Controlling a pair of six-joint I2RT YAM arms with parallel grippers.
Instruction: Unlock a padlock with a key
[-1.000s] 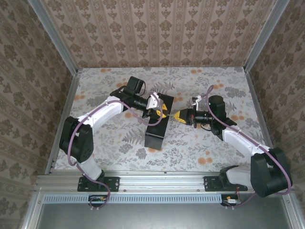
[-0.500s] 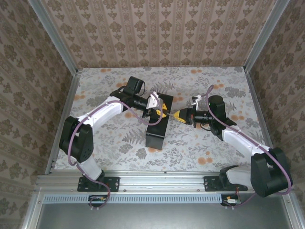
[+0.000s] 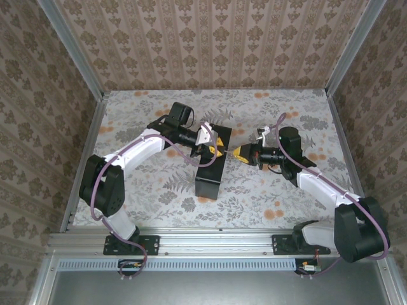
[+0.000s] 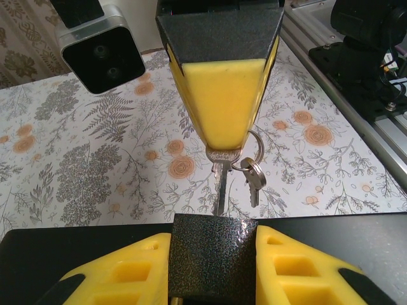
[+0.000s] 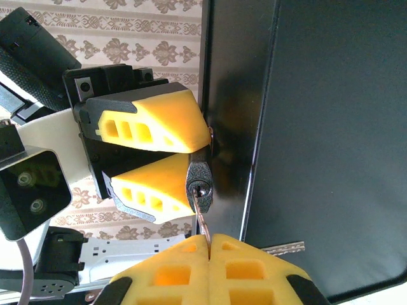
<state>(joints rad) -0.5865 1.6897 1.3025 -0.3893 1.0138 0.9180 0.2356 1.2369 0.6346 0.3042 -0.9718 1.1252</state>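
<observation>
The left end effector [image 4: 213, 270] is clenched on the small black textured padlock [image 4: 213, 251], its two yellow fingers [image 5: 149, 121] parted just enough to take the lock body and pressing on it from either side. It holds the lock above the flat black rectangular box [image 3: 208, 179], with the keyhole face turned toward the other arm. The right end effector [image 5: 208, 244] is squeezed fully together, its yellow pads meeting along one seam, and it pinches the head of the thin silver metal key [image 4: 220, 184]. The blade sticks out from the fingertips and its tip meets the padlock's keyhole; how deep it sits inside cannot be told. A thin metal ring [image 4: 261, 151] passes through the gripped key's head, and a second, shorter silver key [image 4: 253, 181] hangs loose from it just beside the blade, touching neither end effector. In the overhead view the two end effectors face each other tip to tip over the right edge of the box, above the floral-patterned surface [image 3: 267, 190]. By count there are two end effectors, one padlock, two keys on one ring and one black box.
</observation>
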